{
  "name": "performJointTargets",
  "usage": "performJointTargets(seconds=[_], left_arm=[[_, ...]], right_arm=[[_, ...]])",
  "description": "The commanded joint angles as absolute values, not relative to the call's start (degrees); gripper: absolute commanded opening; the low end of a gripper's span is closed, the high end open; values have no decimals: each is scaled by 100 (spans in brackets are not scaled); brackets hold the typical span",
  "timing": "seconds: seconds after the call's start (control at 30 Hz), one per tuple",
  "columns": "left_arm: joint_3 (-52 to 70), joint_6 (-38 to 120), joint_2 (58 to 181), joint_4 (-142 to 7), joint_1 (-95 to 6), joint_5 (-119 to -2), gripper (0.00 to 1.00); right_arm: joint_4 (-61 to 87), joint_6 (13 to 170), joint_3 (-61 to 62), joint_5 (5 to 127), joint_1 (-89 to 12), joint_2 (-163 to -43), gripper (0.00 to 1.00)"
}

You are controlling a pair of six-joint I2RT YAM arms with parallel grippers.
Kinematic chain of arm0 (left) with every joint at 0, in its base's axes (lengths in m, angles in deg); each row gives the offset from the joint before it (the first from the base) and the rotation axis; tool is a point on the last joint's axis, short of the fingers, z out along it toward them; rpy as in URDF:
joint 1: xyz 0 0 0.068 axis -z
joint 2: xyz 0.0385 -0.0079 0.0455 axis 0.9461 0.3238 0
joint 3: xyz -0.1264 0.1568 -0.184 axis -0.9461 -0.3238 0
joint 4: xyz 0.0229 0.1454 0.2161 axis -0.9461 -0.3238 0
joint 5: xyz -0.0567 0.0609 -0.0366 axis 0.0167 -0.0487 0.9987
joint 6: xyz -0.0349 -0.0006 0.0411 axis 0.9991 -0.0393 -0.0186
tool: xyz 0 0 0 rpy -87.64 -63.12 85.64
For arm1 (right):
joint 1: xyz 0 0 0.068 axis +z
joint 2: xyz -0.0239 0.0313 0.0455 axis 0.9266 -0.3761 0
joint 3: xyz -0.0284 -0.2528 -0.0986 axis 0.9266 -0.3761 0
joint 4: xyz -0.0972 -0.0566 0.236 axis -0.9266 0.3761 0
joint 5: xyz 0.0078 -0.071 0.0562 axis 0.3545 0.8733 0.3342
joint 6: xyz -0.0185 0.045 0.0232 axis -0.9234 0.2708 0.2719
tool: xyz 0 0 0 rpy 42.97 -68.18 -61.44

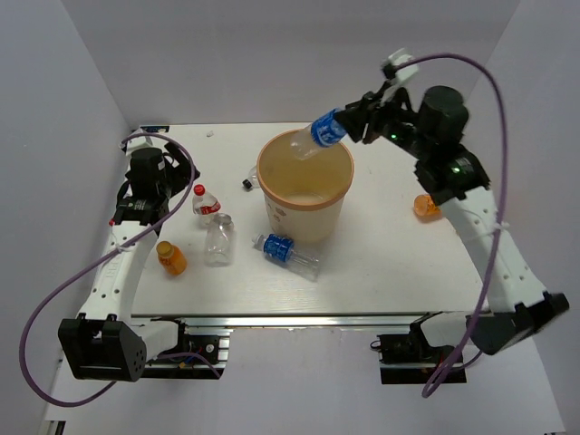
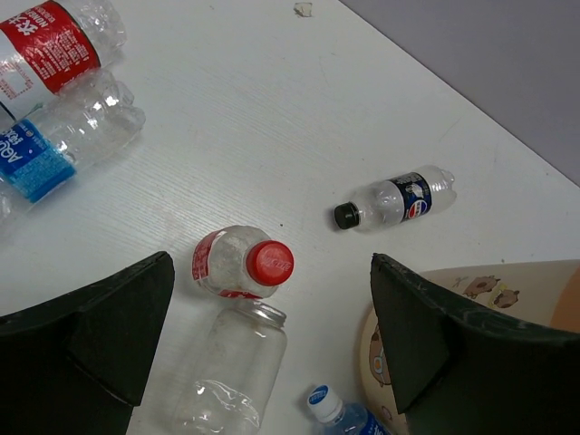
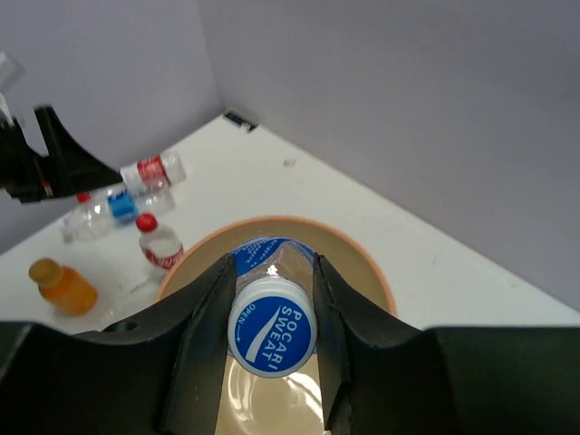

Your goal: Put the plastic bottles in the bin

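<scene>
Right gripper [image 3: 272, 265] is pinching a clear plastic bottle with a blue label [image 1: 319, 134], its fingers pressed against both sides near the blue cap. I see the bottle's long axis slanting downward: the cap end points back toward the wrist, and the base is lowest, over the mouth of the large round beige bin [image 1: 263, 174]. Left gripper [image 2: 272, 263] hangs with its fingers spread wide above an upright red-capped, red-labelled bottle [image 2: 243, 265]. A clear unlabelled bottle [image 2: 234, 367] sits just beside that one on the white table [image 2: 272, 109].
</scene>
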State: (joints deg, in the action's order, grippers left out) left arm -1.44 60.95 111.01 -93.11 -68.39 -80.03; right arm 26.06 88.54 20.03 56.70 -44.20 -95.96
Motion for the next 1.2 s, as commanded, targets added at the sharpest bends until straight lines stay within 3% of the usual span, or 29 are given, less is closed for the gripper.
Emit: performJointTargets(seconds=[0.0, 0.13, 0.17, 0.27, 0.47, 0.63, 0.8, 0.93, 1.07, 1.17], left_arm=[[-11, 6205, 10957, -9540, -6865, -8104, 98], [-64, 5899, 11124, -9453, -6865, -7833, 98], [-55, 5845, 11185, -9426, -6873, -7745, 98], [15, 5635, 11545, -9347, -6865, -7464, 98], [200, 5098, 12301, -9163, -6838, -7191, 98], [525, 4817, 12960, -9215, -6654, -7207, 98], [464, 4816, 13259, -9338, -6583, -7744, 98], [499, 4781, 13383, -9434, -6443, -7920, 89], [586, 4763, 13480, -9549, -6320, -8148, 69], [639, 4807, 13523, -9654, -6258, -8324, 62]], right_arm=[[2474, 8547, 1951, 5530, -4189, -9910, 6], [2465, 8530, 1933, 5706, -4136, -10112, 39], [2474, 8530, 1951, 5706, -4136, -10121, 59], [2640, 8530, 2064, 5750, -4136, -10165, 89], [3107, 8933, 2170, 6294, -4372, -10359, 89], [3309, 9381, 2443, 5418, -5313, -10368, 89], [2915, 9645, 1741, 5240, -5920, -9982, 89], [2721, 9751, 1135, 5266, -6131, -9691, 89], [2659, 9857, 564, 5486, -6351, -9498, 89], [2580, 9927, 265, 5653, -6474, -9357, 89]])
